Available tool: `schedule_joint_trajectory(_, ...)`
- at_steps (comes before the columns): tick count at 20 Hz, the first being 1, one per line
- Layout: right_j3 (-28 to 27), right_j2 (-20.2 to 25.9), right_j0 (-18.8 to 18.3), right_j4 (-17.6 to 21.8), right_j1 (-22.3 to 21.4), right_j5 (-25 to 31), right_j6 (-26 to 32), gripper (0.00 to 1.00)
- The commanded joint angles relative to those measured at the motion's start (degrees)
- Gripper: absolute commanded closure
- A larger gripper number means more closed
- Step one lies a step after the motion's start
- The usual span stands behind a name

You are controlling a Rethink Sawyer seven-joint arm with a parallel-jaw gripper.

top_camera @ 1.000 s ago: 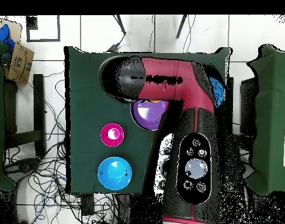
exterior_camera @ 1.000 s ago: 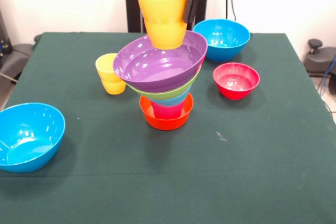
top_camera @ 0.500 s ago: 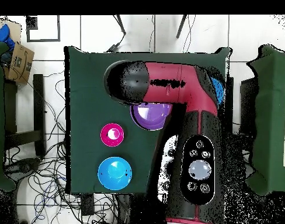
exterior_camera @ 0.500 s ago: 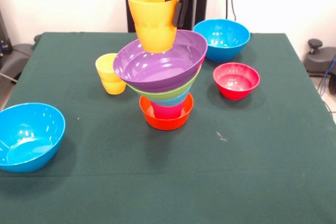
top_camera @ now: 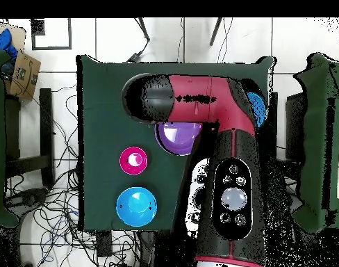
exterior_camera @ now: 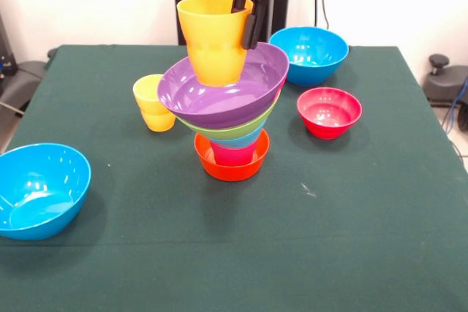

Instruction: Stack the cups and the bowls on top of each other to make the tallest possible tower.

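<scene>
Front view: the gripper (exterior_camera: 246, 14) descends from the top edge and pinches the right rim of the yellow cup (exterior_camera: 214, 38), one dark finger inside the wall and one outside. The cup hangs upright, its base low within the hollow of the purple bowl (exterior_camera: 223, 87); whether base and bowl touch cannot be told.

The purple bowl is the widest and topmost member of the tower (exterior_camera: 230, 118), tilted toward the camera. Beneath it nest in turn a lime green bowl (exterior_camera: 232, 130), a light blue bowl (exterior_camera: 242, 139) and a red-pink cup (exterior_camera: 234, 154), all seated in the orange bowl (exterior_camera: 231, 168), which rests on the green tablecloth (exterior_camera: 329, 224).

Another yellow cup (exterior_camera: 153, 103) stands upright just left of the tower. A small red bowl (exterior_camera: 329, 112) sits to the right, apart from the tower; a blue bowl (exterior_camera: 308, 54) lies behind it near the far edge. A second blue bowl (exterior_camera: 38, 189) sits at the near left, upright, well apart from the rest.

Overhead view: the red and black arm (top_camera: 200, 104) covers most of the tower, leaving only part of the purple bowl exposed; the red bowl and one blue bowl lie uncovered on the left
</scene>
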State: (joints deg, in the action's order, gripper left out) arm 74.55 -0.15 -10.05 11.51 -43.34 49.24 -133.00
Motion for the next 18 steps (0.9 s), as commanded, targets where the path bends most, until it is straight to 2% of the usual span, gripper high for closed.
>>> schedule_joint_trajectory(1,7.48,5.85,-0.86,4.19,2.79,-2.49,11.03,1.0)
schedule_joint_trajectory(18,11.73,6.22,-1.54,5.87,1.73,-5.45,10.93,1.0)
